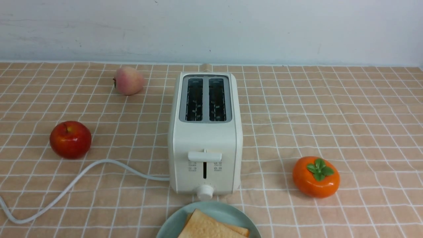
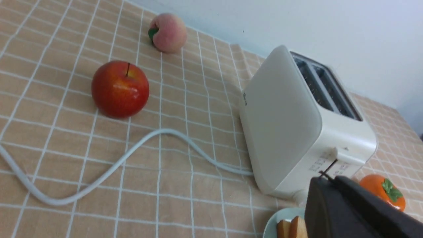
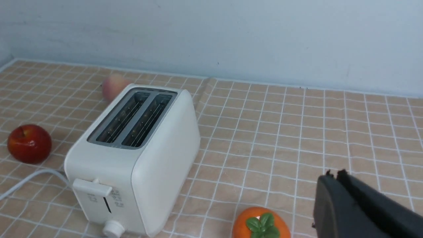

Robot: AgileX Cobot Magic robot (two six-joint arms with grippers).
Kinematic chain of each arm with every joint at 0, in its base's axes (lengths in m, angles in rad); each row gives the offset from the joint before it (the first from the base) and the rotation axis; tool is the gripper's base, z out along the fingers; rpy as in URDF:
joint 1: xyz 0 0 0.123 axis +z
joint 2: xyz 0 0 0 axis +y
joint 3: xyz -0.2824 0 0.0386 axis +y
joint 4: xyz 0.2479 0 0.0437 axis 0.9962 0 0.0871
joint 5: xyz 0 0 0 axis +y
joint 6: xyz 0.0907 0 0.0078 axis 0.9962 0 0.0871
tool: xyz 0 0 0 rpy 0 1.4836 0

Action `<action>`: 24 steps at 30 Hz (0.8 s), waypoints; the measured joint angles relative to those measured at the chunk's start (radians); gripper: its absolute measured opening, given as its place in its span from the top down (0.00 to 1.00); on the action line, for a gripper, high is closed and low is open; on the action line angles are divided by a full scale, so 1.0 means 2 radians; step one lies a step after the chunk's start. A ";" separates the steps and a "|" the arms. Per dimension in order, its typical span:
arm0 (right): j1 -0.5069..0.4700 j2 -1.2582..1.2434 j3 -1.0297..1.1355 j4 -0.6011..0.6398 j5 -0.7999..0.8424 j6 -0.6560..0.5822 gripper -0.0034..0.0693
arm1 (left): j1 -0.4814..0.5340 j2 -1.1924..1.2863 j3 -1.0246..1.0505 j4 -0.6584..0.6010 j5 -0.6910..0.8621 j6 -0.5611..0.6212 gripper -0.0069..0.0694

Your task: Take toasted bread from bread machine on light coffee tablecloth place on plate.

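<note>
The bread machine (image 1: 205, 132) stands on the light coffee tablecloth (image 1: 330, 115), its lever up and both slots empty. The two slices of toasted bread (image 1: 211, 228) lie stacked on the mint plate (image 1: 211, 208) at the front edge, just before the toaster's knob. In the left wrist view, my left gripper (image 2: 327, 178) is shut and empty, hovering beside the toaster (image 2: 290, 122) above the plate (image 2: 274, 221) and toast (image 2: 290, 228). In the right wrist view, my right gripper (image 3: 333, 175) is shut and empty, to the right of the toaster (image 3: 138, 158). Neither gripper shows in the front view.
A red apple (image 1: 70, 138) and a peach (image 1: 129, 80) sit left of the toaster. An orange persimmon (image 1: 315, 177) sits to its front right. The white cord (image 1: 66, 188) snakes from the toaster to the left front edge. A pale wall bounds the back.
</note>
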 joint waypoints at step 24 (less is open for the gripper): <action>-0.001 -0.083 0.223 0.064 -0.087 0.004 0.96 | 0.000 0.000 0.001 0.011 -0.020 0.000 0.92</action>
